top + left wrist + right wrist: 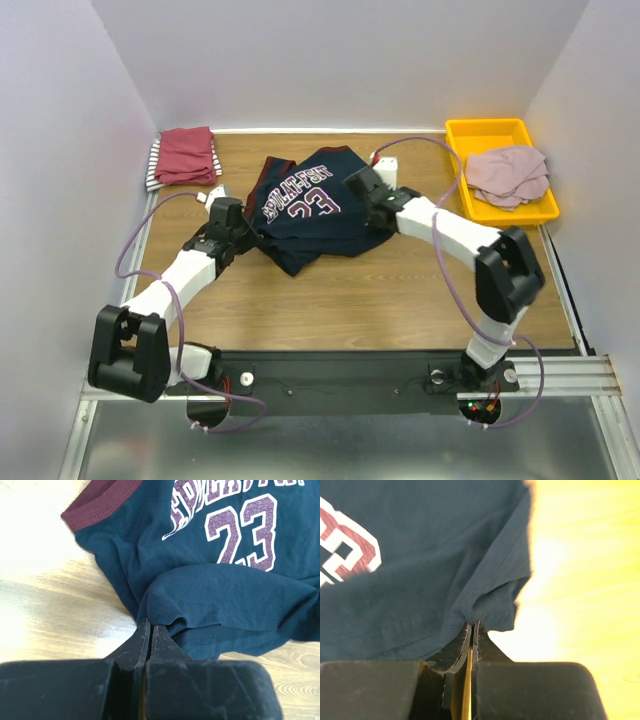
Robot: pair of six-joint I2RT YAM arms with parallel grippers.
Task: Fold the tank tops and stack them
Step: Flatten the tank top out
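Observation:
The navy jersey (310,205) with maroon trim and number 23 lies rumpled mid-table, partly folded over itself. My left gripper (238,222) is shut on its left edge; the left wrist view shows the gripper (150,624) pinching a navy fold (225,600). My right gripper (368,190) is shut on the jersey's right hem, where the right wrist view shows the gripper (472,625) pinching the cloth (430,555). A folded dark-red top (186,155) lies on a striped one (154,165) at the back left. A dusty-pink top (508,175) lies crumpled in the yellow tray (487,131).
A white box (385,162) with a cable is part of my right gripper. White walls close in the table at left, back and right. Purple cables loop beside both arms.

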